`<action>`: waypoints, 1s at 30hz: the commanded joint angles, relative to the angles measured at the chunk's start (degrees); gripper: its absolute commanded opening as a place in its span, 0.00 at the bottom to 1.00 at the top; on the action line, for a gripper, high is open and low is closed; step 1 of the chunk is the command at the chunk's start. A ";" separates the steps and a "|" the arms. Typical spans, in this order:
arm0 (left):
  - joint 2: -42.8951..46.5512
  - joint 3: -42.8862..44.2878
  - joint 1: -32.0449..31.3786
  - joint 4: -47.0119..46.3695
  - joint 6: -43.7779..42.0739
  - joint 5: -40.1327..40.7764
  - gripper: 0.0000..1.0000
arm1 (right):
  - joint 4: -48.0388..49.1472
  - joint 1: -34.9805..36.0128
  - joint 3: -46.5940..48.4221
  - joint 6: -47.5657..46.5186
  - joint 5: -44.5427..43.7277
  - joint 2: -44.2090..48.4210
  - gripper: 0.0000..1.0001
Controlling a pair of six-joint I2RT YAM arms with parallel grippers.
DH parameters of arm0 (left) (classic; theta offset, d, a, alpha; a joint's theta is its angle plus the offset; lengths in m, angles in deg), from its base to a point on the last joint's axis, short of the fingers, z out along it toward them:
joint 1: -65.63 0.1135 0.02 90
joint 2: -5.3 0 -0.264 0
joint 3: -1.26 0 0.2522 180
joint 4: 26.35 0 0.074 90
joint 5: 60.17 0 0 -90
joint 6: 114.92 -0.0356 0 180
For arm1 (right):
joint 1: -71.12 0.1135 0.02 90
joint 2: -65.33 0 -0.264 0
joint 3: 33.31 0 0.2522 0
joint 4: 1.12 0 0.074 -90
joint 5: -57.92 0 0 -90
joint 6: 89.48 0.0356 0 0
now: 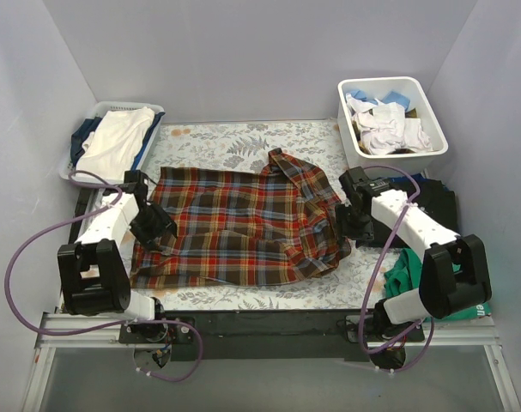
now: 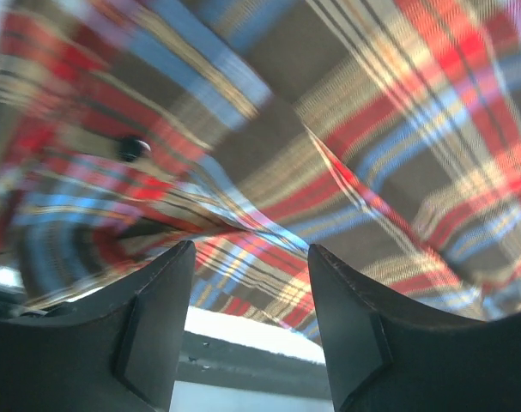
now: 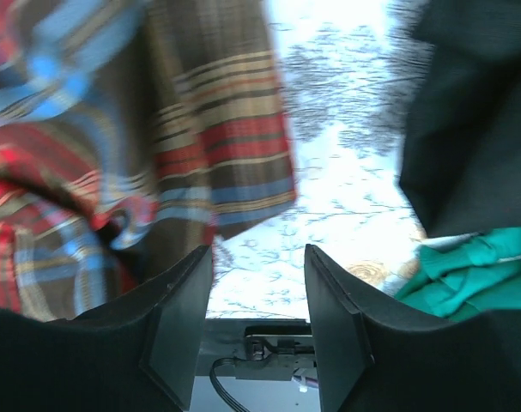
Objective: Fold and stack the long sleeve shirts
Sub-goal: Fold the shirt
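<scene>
The large plaid flannel shirt [image 1: 243, 227] in red, brown, blue and yellow is shown spread across the floral-patterned table [image 1: 234, 137]. The left gripper [image 2: 250, 251] at its left edge and the right gripper [image 3: 257, 249] at its right edge are seen with jaws apart — nothing is clamped.

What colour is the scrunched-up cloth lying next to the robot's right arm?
Teal green. The green cloth shows best in the right wrist view, beside a black garment.

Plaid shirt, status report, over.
Left gripper open at plaid shirt's left edge. Right gripper open at its right edge. Shirt spread out, right side rumpled. Nothing lying on it.
</scene>
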 commanded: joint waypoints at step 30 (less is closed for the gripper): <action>-6.42 -9.47 -7.43 -3.97 4.84 5.49 0.53 | 3.19 -8.61 -1.21 -2.37 2.55 -9.17 0.01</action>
